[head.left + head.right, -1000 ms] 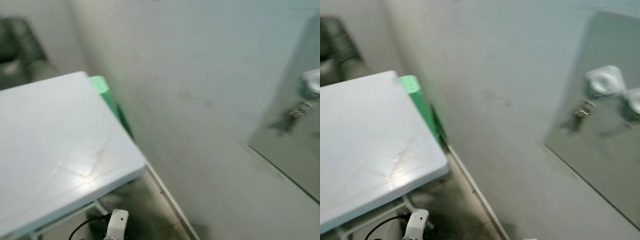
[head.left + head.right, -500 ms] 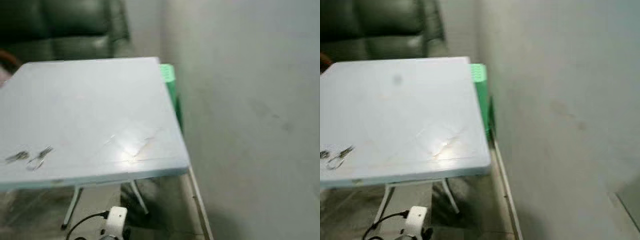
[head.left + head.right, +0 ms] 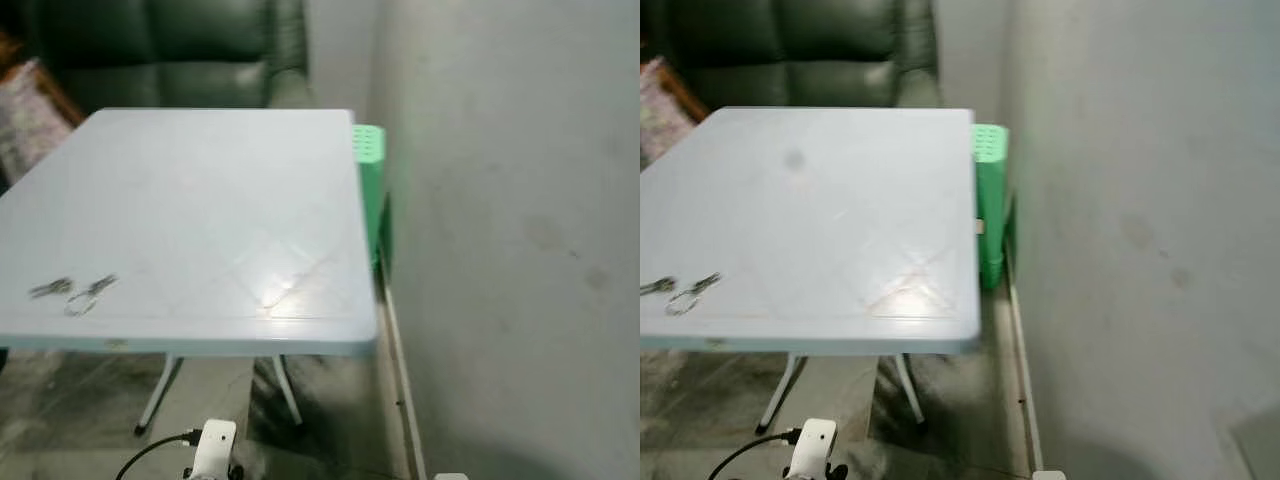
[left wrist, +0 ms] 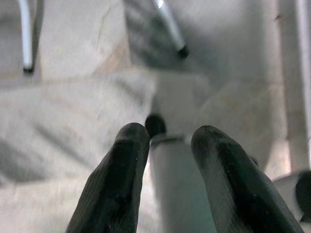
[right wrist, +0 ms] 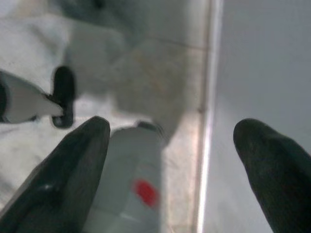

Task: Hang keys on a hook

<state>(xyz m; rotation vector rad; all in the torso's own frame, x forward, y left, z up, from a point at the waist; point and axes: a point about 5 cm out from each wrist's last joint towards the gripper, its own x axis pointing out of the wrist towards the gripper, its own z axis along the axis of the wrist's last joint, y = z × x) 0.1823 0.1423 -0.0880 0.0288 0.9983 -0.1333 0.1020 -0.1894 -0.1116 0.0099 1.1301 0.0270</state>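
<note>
A small bunch of keys [image 3: 75,292] lies on the pale blue table [image 3: 220,200], near its front edge at the left; the same keys [image 3: 680,292] show in the right eye view. Both arms hang low, away from the table. In the left wrist view my left gripper [image 4: 167,133] points down at the floor, its black fingers [image 4: 127,160] slightly apart with nothing held. The right gripper [image 5: 175,128] also faces the floor beside the wall's skirting, with its fingers [image 5: 77,160] spread wide and empty.
A green plastic stool [image 3: 368,170] is wedged between the table's right edge and the grey wall [image 3: 520,200]. A dark green armchair [image 3: 170,50] stands behind the table. Thin table legs [image 3: 155,395] are on the floor; the white device with a black cable [image 3: 210,450] is my left wrist camera.
The camera has swung left. The grey panel with hooks has slid out of the picture on the right, and the table with the keys has come mostly into view.
</note>
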